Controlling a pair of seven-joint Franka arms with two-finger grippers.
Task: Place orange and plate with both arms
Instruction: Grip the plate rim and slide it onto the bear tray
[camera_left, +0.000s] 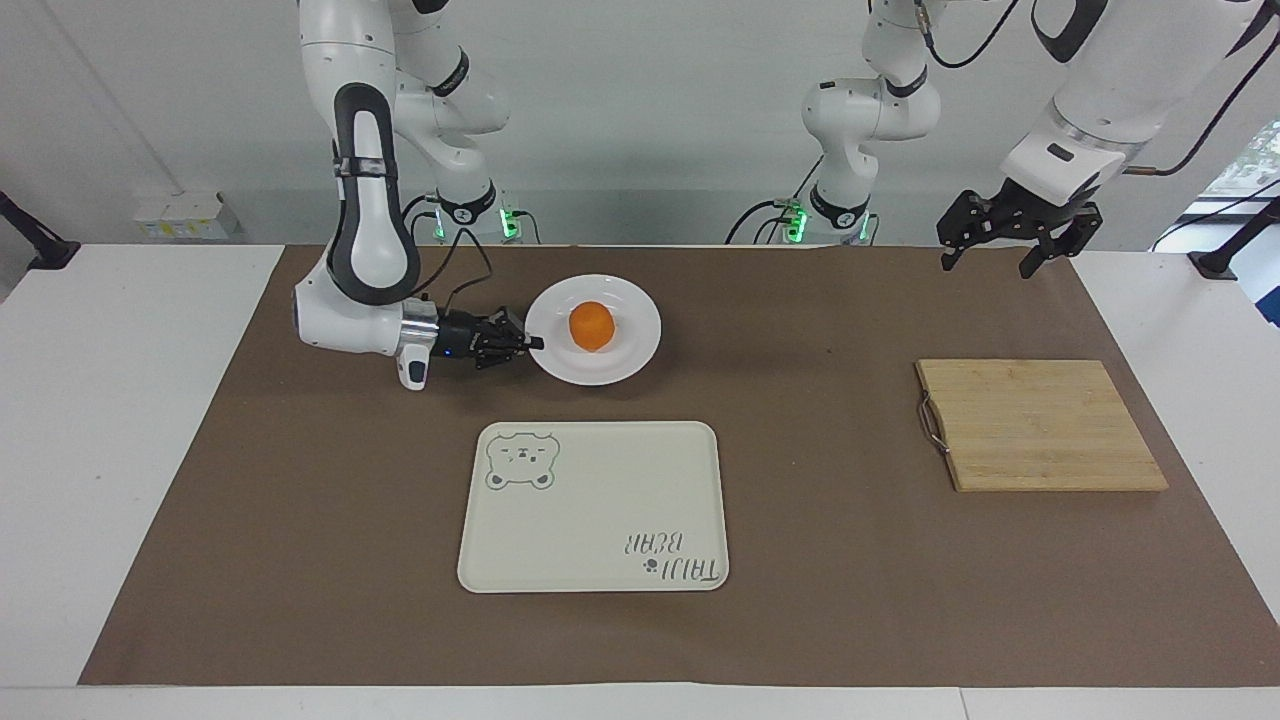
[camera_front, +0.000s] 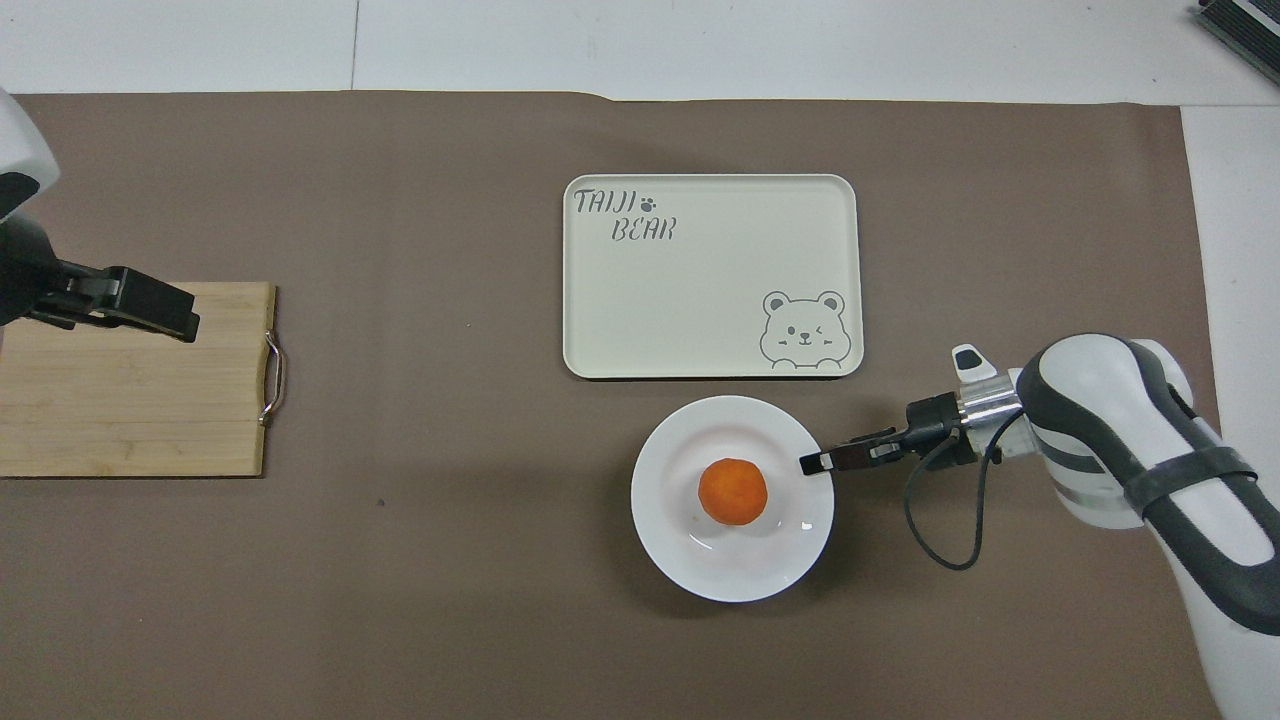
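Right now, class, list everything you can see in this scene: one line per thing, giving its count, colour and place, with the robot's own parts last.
plate: one, white, in the air above the brown mat, nearer to the robots than the tray, its rim pinched by the right gripper.
orange: one, bright orange, in the plate's well.
tray: one, cream with a bear drawing and lettering, mid-mat.
cutting board: one, light wood with a metal handle, toward the left arm's end of the table.
mat: one, brown, covering the white table.
right gripper: one, black, shut on the plate's rim.
left gripper: one, black, open, waiting in the air above the mat's edge, close to the cutting board.
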